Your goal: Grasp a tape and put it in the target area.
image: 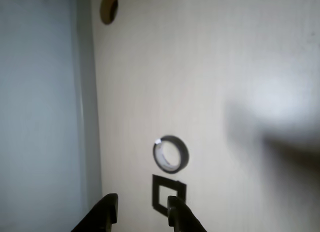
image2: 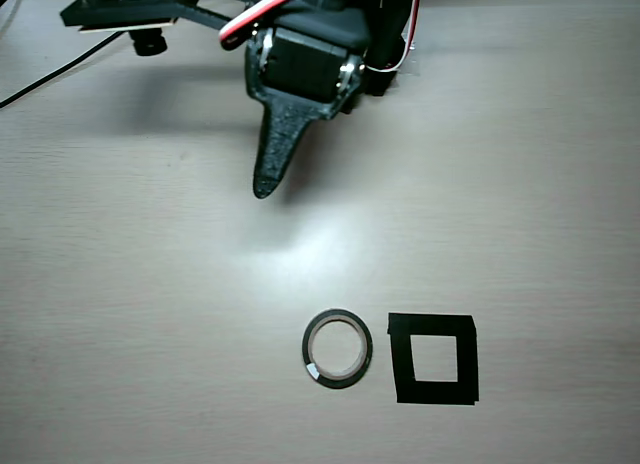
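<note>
So from where I'm sitting, the tape (image2: 337, 348) is lying flat on the table (image2: 120, 284), hole facing straight up, so it's a ring with no real long axis. Its little white spot sits on the rim on the side away from the target area (image2: 433, 358), toward the lower-left in the overhead view. The roll is just beside the target area's left edge, close but not touching, and fully outside the black outline.

The wrist view is soft and blurry, and a big dark smear covers its right side, can't make out what that is. The target area there is partly cut off behind a fingertip.

The gripper (image: 142, 204) is parted with a clear gap between the fingers, holding nothing, touching nothing. In the overhead view only one finger shows, well away from the target area, up top.
</note>
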